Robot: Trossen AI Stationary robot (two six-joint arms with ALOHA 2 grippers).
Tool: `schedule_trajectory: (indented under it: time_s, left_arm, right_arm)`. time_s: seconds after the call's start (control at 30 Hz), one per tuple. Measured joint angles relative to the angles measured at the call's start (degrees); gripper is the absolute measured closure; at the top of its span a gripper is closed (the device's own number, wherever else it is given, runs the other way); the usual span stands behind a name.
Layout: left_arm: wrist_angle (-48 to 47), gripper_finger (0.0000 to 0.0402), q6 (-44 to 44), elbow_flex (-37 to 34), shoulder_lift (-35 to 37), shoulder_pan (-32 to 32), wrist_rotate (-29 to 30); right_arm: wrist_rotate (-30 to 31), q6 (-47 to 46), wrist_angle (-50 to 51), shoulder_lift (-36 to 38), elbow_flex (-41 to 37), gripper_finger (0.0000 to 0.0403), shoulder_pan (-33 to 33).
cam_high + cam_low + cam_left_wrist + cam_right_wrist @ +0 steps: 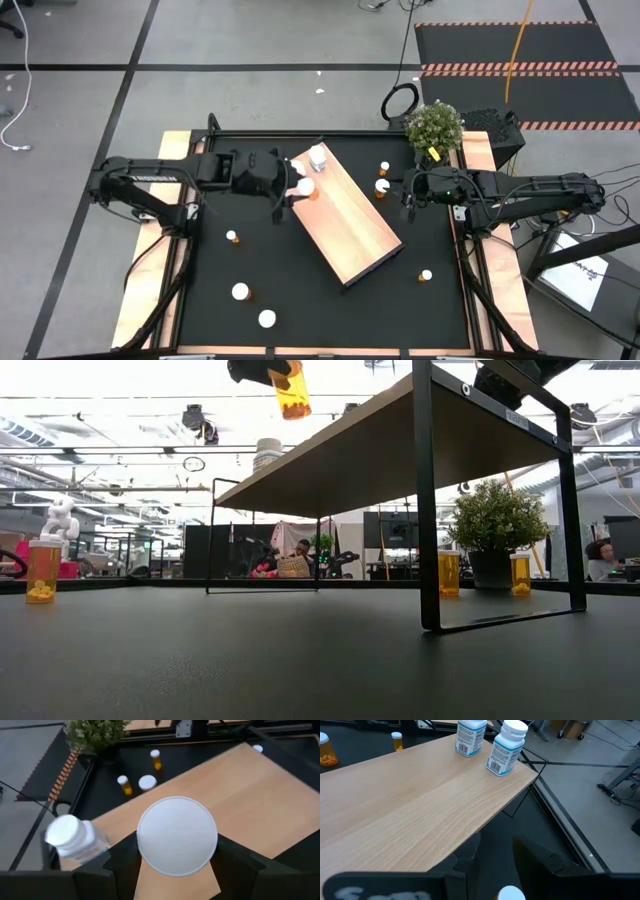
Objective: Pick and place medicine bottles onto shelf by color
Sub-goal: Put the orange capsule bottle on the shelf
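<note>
High view: shelf (350, 225) set askew mid-table, most of its board bare.
Already on shelf: two white bottles (507, 747) standing close together at one far corner.
In hand: orange bottle (291, 390) with a white cap, clamped in left gripper (300, 188), upright.
Where held: clear of the board, over the shelf edge near that same corner, just beside the white pair; not yet set down.
Right gripper (408, 200): hovering near the shelf's opposite long side; apart or closed cannot be told, nor whether the white cap showing low in the right wrist view is held.
Still on table, right side: two small orange bottles (384, 167) between shelf and plant (435, 125), one more small bottle (426, 275) near the shelf's near corner.
Still on table, left side: one small bottle (232, 237) and two wider white-capped bottles (241, 292) towards the front; body colour hidden from above.
Progress, judged: early; white group begun, orange group about to start, some six bottles left to fetch.
Next need, judged: a spot for orange apart from the white pair.
</note>
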State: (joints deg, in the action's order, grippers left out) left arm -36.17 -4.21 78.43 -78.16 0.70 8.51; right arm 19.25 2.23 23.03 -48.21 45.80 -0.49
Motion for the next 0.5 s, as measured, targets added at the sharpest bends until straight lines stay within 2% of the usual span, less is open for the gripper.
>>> schedule_trajectory:
  time_s: [0.1,0.5]
  left_arm:
    - [-2.60,0.0188,-0.18,2.45,-1.25,1.04,-0.96]
    - [-5.78,0.0188,-0.69,2.56,-8.21,1.37,-1.20]
  right_arm:
    - [0.02,0.14,-0.03,0.00,0.02,0.0298,0.00]
    - [0.09,-0.02,0.44,-0.02,0.02,0.0298,0.00]
